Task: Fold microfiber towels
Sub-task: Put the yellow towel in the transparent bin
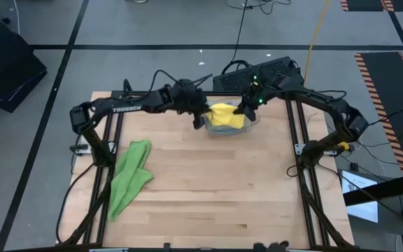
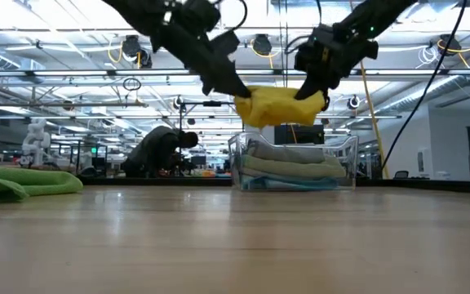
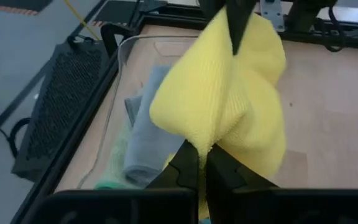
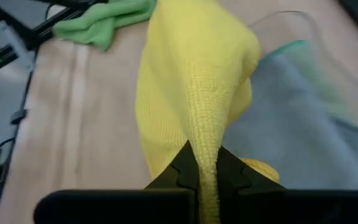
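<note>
Left claw (image 2: 233, 88), wooden table (image 1: 215, 189), bright hall with crouched person (image 2: 160, 151).

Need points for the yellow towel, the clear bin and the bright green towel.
yellow towel (image 2: 280, 106): low view, middle of the hanging bundle.
clear bin (image 2: 348, 163): low view, right wall.
bright green towel (image 1: 130, 175): high view, middle of the cloth.

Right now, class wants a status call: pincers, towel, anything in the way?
Left pincer and right pincer both shut on yellow towel, held above clear bin. Folded towels in bin. Bright green towel loose on table, well clear.
</note>
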`<state>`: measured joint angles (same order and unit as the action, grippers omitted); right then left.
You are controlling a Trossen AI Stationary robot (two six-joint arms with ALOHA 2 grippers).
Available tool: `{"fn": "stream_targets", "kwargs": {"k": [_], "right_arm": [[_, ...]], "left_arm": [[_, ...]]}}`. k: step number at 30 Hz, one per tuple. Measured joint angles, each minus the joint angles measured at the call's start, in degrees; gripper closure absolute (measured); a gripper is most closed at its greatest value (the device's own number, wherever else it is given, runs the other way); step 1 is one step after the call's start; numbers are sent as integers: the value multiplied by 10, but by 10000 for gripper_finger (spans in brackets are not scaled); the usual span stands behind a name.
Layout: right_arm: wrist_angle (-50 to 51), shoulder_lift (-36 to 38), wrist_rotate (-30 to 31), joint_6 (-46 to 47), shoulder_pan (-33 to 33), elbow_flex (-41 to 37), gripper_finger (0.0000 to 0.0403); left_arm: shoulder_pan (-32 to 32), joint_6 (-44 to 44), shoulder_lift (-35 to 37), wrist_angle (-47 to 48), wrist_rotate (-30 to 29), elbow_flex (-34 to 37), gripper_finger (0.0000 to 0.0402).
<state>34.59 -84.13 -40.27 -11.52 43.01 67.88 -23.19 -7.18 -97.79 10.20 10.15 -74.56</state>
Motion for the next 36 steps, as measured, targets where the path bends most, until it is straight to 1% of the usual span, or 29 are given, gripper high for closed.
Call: {"fn": "stream_targets", "kwargs": {"k": [4,6,9,12,14,16,19,23,25,27,29,32,36], "right_arm": [[-18,-32,-3,-18,34,0,397],[-25,-52,-19,-29,47,0,396],[-27,-77,-48,-39,65,0,393],[-31,-100,-50,-56,75,0,392],[-36,-113,-50,-62,79,0,391],[-38,-124,-41,-66,80,0,387],[-38,-128,-13,-71,80,-1,371],[-40,-128,29,-74,80,0,338],[-41,-128,32,-81,80,0,321],[-46,-128,54,-90,80,0,304],[-52,-128,74,-95,79,0,289],[-66,-128,77,-103,79,0,270],[-63,-119,78,-109,79,0,250]], "left_arm": [[-25,-3,-43,-40,39,0,388],[-33,2,-63,-47,51,0,388],[-47,12,-75,-46,75,0,395],[-60,16,-77,-46,79,0,395],[-66,15,-77,-46,78,0,381],[-71,15,-77,-45,77,0,357],[-74,15,-77,-41,72,0,315],[-74,19,-77,-36,70,0,261],[-74,37,-76,-37,62,0,240],[-81,52,-65,-36,59,1,225],[-87,59,-47,-39,58,1,218],[-93,70,-20,-44,48,0,217],[-86,89,-10,-106,49,0,230]]}}
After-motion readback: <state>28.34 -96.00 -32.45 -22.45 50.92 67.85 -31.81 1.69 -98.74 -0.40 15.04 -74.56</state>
